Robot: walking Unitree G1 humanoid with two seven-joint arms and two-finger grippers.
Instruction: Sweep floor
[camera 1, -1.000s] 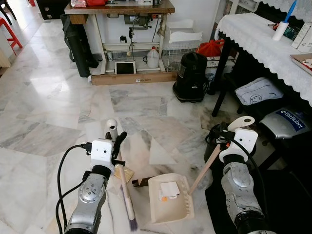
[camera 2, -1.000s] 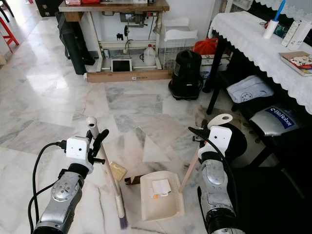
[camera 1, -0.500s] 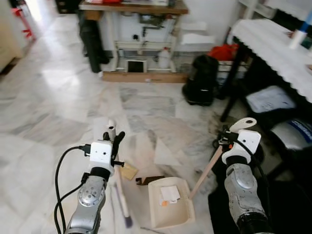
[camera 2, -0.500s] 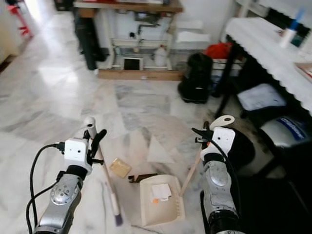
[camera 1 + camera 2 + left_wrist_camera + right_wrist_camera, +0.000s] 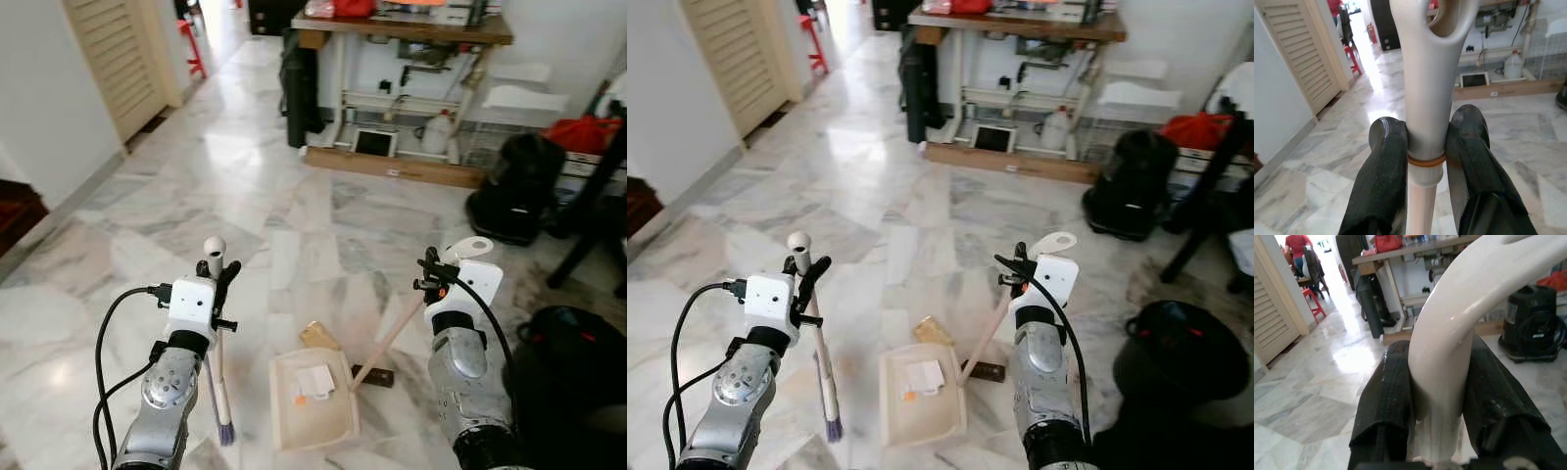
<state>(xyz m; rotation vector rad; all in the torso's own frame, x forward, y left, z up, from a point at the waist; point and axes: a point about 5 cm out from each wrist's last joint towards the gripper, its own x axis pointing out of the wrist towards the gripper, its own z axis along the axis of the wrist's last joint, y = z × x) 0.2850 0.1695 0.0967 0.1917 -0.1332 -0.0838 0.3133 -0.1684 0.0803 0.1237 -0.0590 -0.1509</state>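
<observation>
You had the left gripper [image 5: 1422, 147] clamped on the broom [image 5: 217, 372] and the right gripper [image 5: 1437, 387] clamped on the dustpan [image 5: 312, 399] handle. Looked mid-sweep to me, paper already in the pan. Your next move needed the brown scrap [image 5: 319, 336] brushed in.

Item count, floor area:
- Broom [image 5: 217, 372]: one.
- Dustpan [image 5: 312, 403]: one, containing one white paper scrap [image 5: 314, 380].
- Tan flat piece [image 5: 319, 336]: one.
- Dark brown piece [image 5: 378, 376]: one.
- Black vacuum cleaner [image 5: 511, 188]: one.
- White jug [image 5: 438, 134]: one.
- Red stool [image 5: 190, 47]: one.
- Grippers: two, left gripper [image 5: 1426, 147] and right gripper [image 5: 1437, 382].
</observation>
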